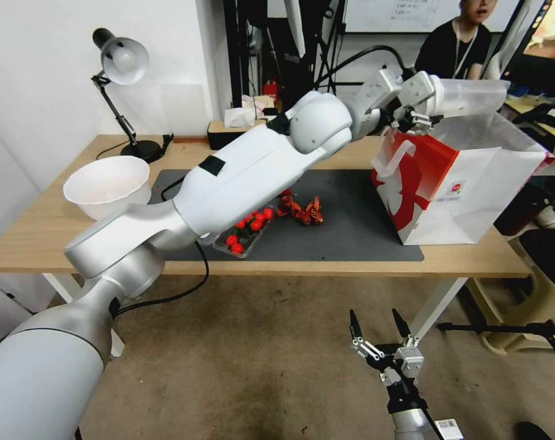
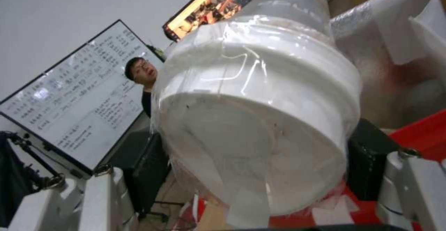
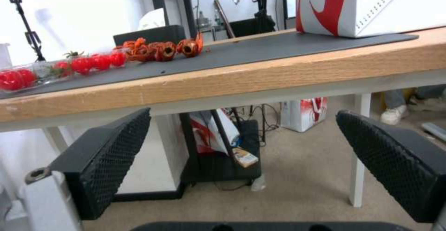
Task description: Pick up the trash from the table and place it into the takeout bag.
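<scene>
The desk (image 1: 33, 244) carries the takeout bag (image 1: 473, 195) at its right end. Above the bag's open top, the left gripper (image 1: 419, 116) is opening its jaws around a clear cup (image 1: 467, 96) turned sideways. The right gripper (image 1: 381, 327) hangs below the desk edge, jaws spread wide and empty.

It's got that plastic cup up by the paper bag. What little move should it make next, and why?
Probably finish opening the jaws so the clear cup drops into the takeout bag. The left gripper is letting go of the cup on its side right at the bag's open top, not yet inside. The right gripper hangs open below the table, idle.
</scene>
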`<state>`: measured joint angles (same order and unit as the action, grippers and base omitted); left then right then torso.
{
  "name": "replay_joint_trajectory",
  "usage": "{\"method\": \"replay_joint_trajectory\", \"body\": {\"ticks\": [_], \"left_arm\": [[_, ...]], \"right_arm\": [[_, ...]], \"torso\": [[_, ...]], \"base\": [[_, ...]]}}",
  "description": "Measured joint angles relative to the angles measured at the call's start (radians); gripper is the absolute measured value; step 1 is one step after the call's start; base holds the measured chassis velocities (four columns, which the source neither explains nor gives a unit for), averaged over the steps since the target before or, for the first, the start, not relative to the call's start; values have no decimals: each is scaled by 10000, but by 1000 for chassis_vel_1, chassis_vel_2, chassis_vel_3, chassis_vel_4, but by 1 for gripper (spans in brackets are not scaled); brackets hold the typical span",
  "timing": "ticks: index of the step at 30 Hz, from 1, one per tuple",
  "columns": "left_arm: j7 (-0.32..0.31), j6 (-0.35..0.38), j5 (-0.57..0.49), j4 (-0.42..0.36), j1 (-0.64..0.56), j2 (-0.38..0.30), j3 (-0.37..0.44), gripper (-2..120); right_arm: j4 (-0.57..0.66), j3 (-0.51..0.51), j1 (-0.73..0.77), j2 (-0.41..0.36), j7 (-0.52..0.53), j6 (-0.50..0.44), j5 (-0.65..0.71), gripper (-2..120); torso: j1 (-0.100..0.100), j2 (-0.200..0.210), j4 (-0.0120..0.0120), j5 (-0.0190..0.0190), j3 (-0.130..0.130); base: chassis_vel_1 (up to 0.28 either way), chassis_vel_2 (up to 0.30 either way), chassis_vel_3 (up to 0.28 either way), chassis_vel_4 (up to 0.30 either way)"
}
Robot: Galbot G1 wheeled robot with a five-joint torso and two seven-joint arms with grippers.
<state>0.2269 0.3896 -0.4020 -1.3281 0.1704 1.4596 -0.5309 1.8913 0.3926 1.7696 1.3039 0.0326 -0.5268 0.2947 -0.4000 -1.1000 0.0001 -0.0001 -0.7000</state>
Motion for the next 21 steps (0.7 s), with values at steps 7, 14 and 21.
{"method": "replay_joint_trajectory", "body": {"ticks": [7,14,21], "left_arm": [[-28,-72,42,36,-187,-83,-3,95],[-98,-257,53,0,-224,-145,238,100],[-592,-113,-529,-400,-564,-453,628,100]], "right_arm": [[-58,8,-61,57,27,40,-65,100],[-122,-76,-172,196,65,164,-232,100],[-151,-89,-190,251,74,184,-269,100]], "torso": [[0,0,-1,0,0],[0,0,-1,0,0],[0,0,-3,0,0]], "base": [[0,0,0,0],[0,0,0,0],[0,0,0,0]]}}
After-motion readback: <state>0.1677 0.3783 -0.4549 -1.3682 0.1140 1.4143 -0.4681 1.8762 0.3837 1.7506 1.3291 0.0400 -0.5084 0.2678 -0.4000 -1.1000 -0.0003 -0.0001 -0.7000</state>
